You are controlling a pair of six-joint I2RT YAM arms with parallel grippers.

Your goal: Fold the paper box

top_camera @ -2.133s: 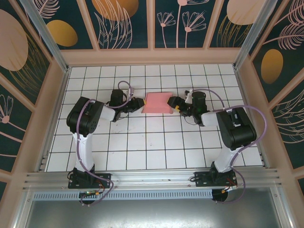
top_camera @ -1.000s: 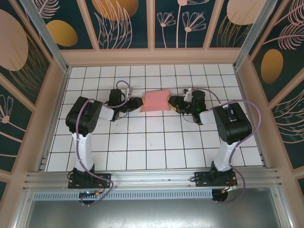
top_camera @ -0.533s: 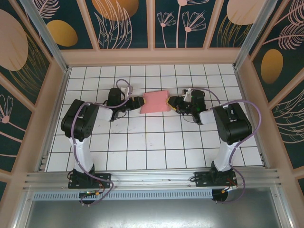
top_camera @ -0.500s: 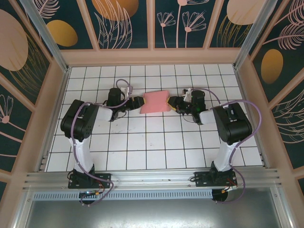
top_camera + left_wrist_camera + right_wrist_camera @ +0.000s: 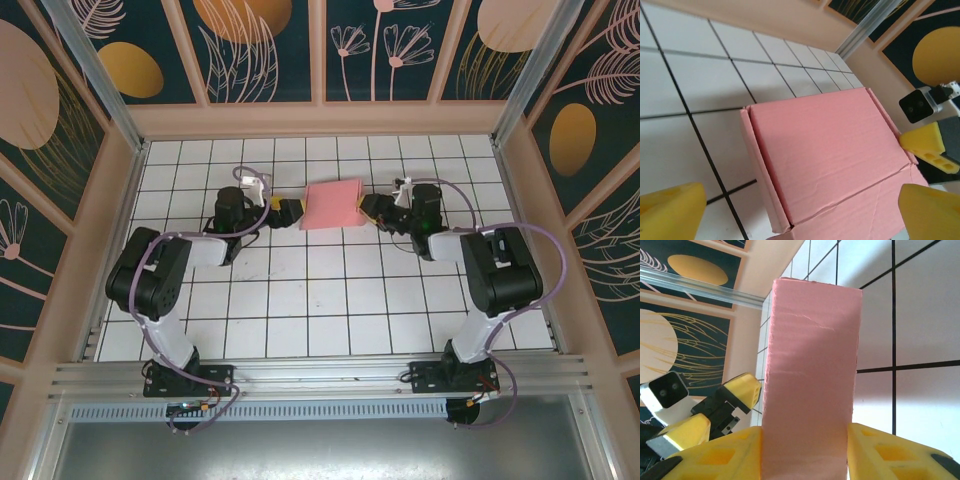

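Pink paper box (image 5: 333, 205) is held above tiled table (image 5: 300, 300). R gripper (image 5: 372, 210) clamps box's right end; L gripper (image 5: 285, 211) jaws wide apart at box's left end. Risk: w/ one-sided hold, box may pivot or spring open.

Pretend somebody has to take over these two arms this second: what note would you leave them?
Left claw: open, at the box's left end, gripping nothing.
Right claw: shut on the box's right end, a finger on each side.
Box: pink, between the two claws towards the far side of the table; it is lifted, not resting there.
Done: the card already looks like a closed flat box.
Left: probably check that the flaps are tucked, then open the right claw and back both arms away.
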